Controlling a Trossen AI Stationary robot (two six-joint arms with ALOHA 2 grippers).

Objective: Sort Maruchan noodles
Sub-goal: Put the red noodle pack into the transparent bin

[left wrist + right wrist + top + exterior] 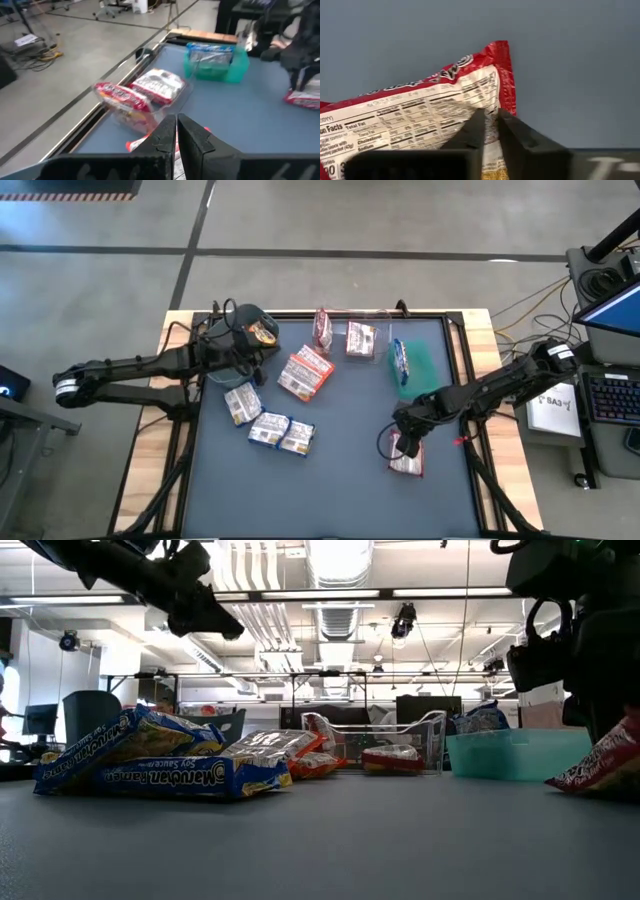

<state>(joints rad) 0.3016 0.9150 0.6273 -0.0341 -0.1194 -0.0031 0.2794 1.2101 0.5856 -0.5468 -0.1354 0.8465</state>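
Gripping: the right gripper (489,131) has its jaws pinched on the edge of a maroon-and-white flat plastic ramen packet (415,120), label side showing, low over the tabletop.
Right arm: reaches in from the right side; in the high view its gripper (408,438) sits over that packet (406,457) near the front right of the dark grey tabletop (350,480).
Left gripper: (176,131) jaws together, nothing between them; held above the back left part of the tabletop (243,330).
Blue-and-white packets: three lie left of centre, one (242,401) set a little apart behind a touching pair (281,432); in the low view they lie in a heap at the left (160,765).
Orange-red packets: overlapping near the middle back (305,372).
Clear bin: at the back edge (372,340), holding two maroon-and-white packets, one propped on edge (323,329), one flat (360,339).
Green bin: (422,362) just right of the clear bin, with a blue-and-white packet (400,361) standing in it.
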